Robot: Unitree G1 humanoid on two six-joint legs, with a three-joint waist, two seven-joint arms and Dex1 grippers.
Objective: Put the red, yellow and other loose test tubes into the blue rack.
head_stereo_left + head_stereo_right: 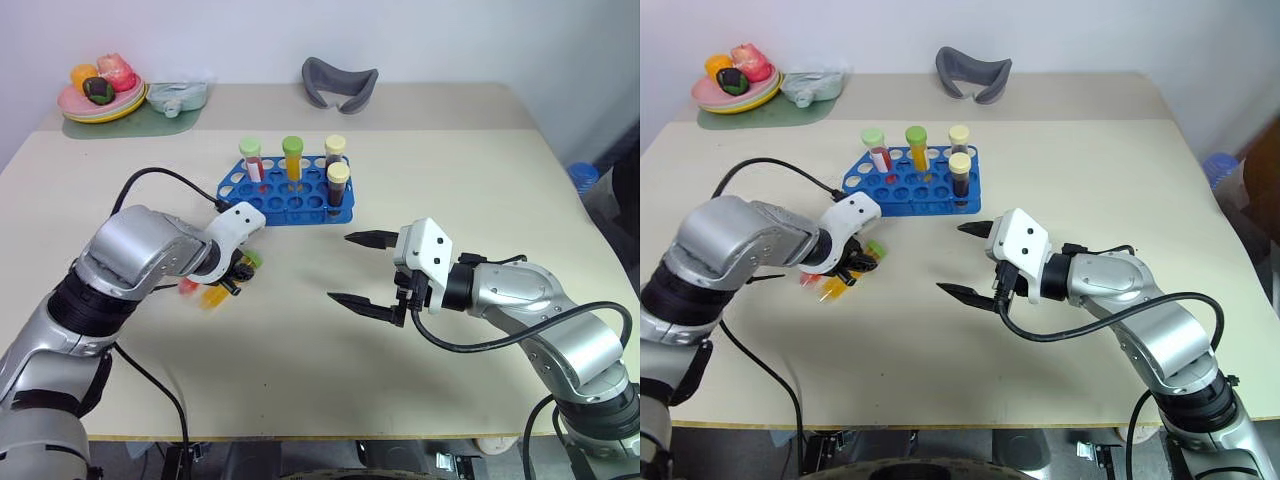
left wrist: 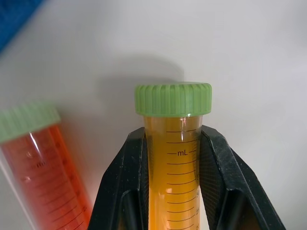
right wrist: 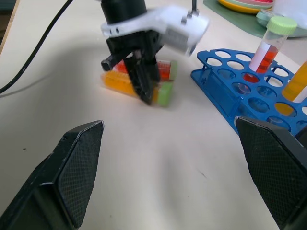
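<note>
1. The left gripper [image 2: 175, 191] was clamped on the yellow tube [image 2: 172, 158], just below its green cap, low over the table [image 1: 300, 360].
2. The red tube [image 2: 41, 163], also green-capped, lay on the table right beside the held one.
3. Both loose tubes were near the blue rack [image 1: 290, 200], off its left front corner.
4. The rack held four upright tubes: one red, one yellow and two dark ones with pale caps.
5. The right gripper [image 1: 362, 270] hovered above the table in front of the rack, fingers wide apart, holding nothing.
6. A plate [image 1: 100, 105] of toy food and a grey object [image 1: 340, 82] sat at the far edge.
</note>
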